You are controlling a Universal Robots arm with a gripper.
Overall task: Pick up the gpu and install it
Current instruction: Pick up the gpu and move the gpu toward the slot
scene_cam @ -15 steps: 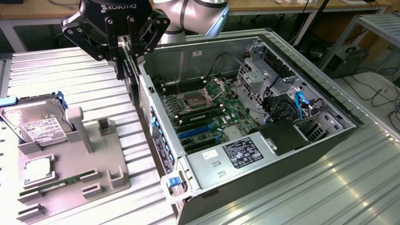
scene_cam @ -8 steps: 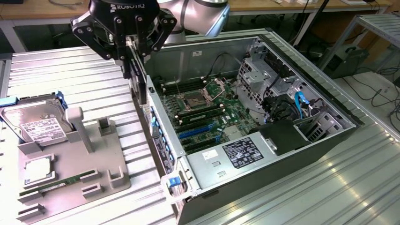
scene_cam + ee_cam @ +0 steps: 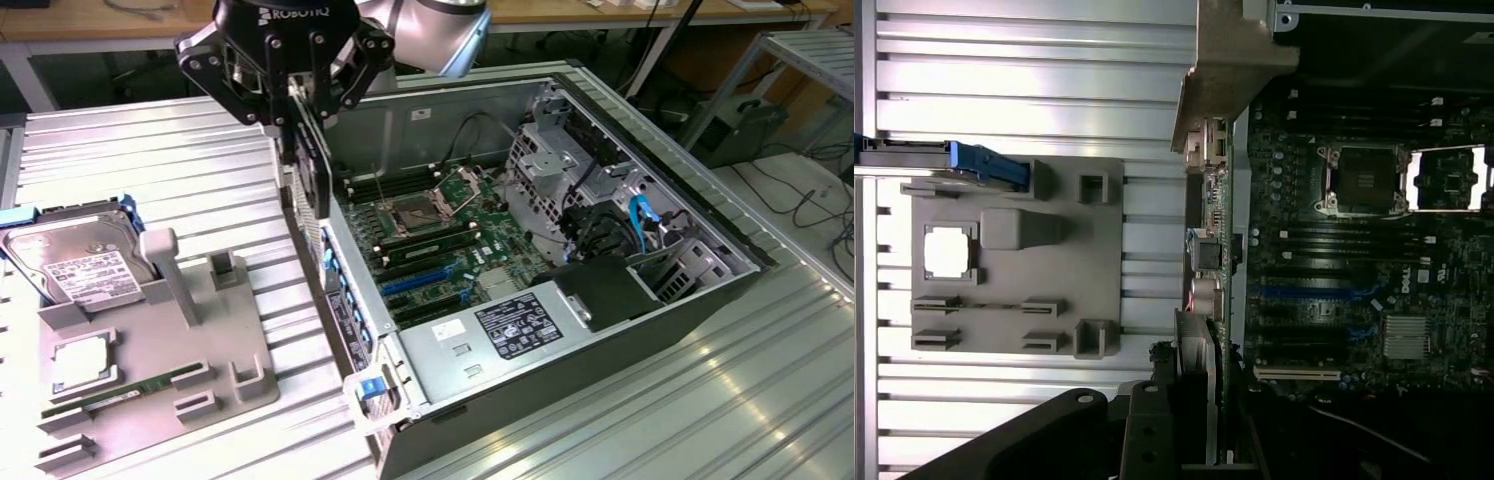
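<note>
The gpu hangs on edge from my gripper, a dark card seen nearly edge-on with its metal bracket end pointing down. My gripper is shut on its upper edge. It hovers over the left wall of the open computer case. From the wrist, the gpu is a thin strip running away from the gripper, with its heatsink near the fingers and the motherboard beside it.
A grey fixture tray on the ribbed metal table holds a hard drive, a processor chip and a memory stick. Inside the case sit a power supply, drive cages and cables.
</note>
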